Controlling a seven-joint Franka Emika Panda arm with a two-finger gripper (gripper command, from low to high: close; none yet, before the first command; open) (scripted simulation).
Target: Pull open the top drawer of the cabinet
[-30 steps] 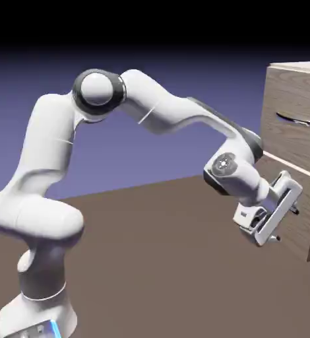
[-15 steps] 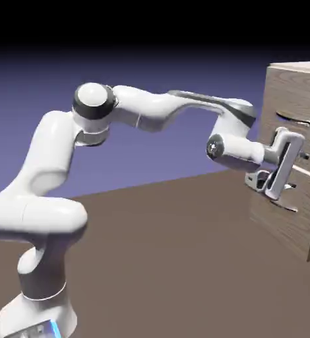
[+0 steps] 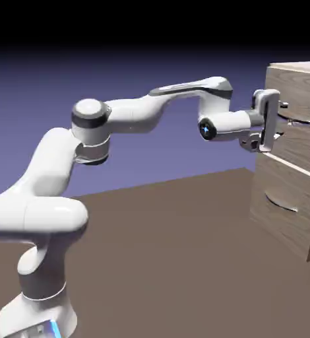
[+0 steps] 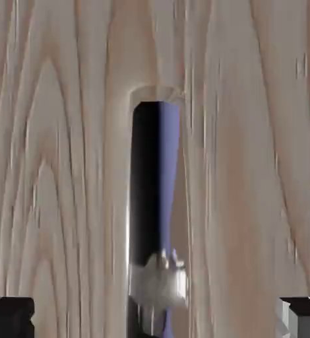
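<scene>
Evidently the gripper [image 3: 281,120] is spread wide and empty — fingers astride the handle [image 3: 295,121]; the top drawer [image 3: 303,142] sits closed; gripping and pulling remain.

- A simulated robot scene, its surfaces looking rendered.
- A plain blue-violet backdrop [image 3: 157,152] fades to black above the cabinet [image 3: 293,112].
- A bare brown surface [image 3: 164,251] spreads beside the cabinet.
- A white robot arm [image 3: 45,218] stands across from the cabinet, like a lab setup.

Bright highlights gloss the white arm [image 3: 131,115]; dark upper backdrop [image 3: 151,26]; hand view softly blurred
</scene>
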